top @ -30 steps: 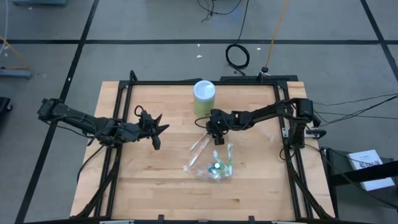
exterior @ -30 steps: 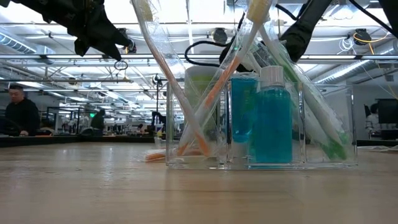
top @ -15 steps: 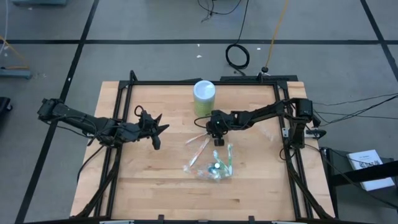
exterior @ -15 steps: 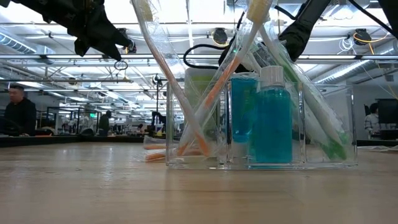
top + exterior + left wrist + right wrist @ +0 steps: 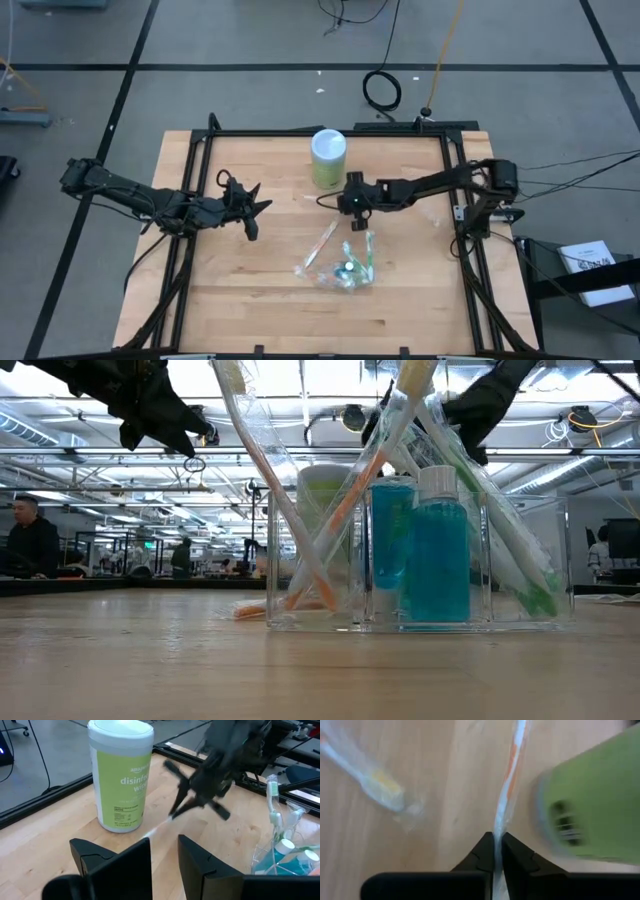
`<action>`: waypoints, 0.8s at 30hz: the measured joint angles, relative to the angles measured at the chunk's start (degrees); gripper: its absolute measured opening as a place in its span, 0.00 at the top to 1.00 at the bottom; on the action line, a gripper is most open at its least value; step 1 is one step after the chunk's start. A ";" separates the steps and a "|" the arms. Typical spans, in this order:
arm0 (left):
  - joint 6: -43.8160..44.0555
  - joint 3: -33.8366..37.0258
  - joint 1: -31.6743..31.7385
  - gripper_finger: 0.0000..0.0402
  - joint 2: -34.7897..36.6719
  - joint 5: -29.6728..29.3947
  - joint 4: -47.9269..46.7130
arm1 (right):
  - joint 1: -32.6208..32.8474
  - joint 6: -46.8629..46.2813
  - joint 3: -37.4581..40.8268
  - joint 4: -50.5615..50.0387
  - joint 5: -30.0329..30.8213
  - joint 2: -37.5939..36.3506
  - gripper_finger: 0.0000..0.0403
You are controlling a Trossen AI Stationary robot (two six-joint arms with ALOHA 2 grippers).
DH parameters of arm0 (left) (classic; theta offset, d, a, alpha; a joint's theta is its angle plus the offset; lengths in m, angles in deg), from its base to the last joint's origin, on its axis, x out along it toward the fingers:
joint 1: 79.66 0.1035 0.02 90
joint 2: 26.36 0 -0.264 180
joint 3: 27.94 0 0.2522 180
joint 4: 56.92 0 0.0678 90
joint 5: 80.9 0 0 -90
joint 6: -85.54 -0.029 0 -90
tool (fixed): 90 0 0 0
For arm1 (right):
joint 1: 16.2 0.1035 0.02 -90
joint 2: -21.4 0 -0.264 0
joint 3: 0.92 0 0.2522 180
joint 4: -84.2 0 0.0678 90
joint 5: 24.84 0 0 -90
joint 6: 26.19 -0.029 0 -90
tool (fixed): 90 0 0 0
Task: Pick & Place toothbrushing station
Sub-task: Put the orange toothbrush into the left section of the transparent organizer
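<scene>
A clear organiser (image 5: pixel 345 268) stands mid-table, holding a blue bottle (image 5: pixel 440 550) and wrapped toothbrushes. One wrapped toothbrush (image 5: pixel 320 245) leans out of it toward the left. My right gripper (image 5: pixel 352 205) hangs just far of the organiser, shut on a thin white-and-orange toothbrush (image 5: pixel 512 775). In the left wrist view that toothbrush (image 5: pixel 155 827) runs from the right gripper (image 5: pixel 174 814) down toward the wood. My left gripper (image 5: pixel 250 215) waits above the table's left part, shut and touching nothing. My right gripper pinches one end of the white-and-orange toothbrush (image 5: pixel 499 822) between its two fingers. The fingers come slanting down from the table's right side, and the toothbrush runs on ahead in line with them. It slants downward; whether its far end rests on the table I cannot tell.
A green disinfecting-wipes canister (image 5: pixel 328 158) stands upright at the far middle, close to the right gripper and the held toothbrush. A black frame (image 5: pixel 200 150) borders the table. Bare wood lies to the left and near the front edge.
My right gripper has shut on the white-and-orange toothbrush and risen a little, drawing back toward the table's far right. The held end of the toothbrush has come up off the wood with it. The organiser has stayed put.
</scene>
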 joint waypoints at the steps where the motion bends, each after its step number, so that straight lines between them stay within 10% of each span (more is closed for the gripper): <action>1: 0.00 0.01 0.00 0.95 0.01 0.00 0.00 | 0.45 0.61 -0.02 -0.33 1.42 -1.56 0.98; 13: 0.00 0.00 0.04 0.95 0.00 0.00 0.00 | 8.84 -0.87 -0.15 -0.51 2.78 -19.39 0.98; 24: -3.42 0.02 0.04 0.92 -4.01 0.91 5.81 | 13.70 -6.40 -0.17 -6.87 3.17 -20.44 0.98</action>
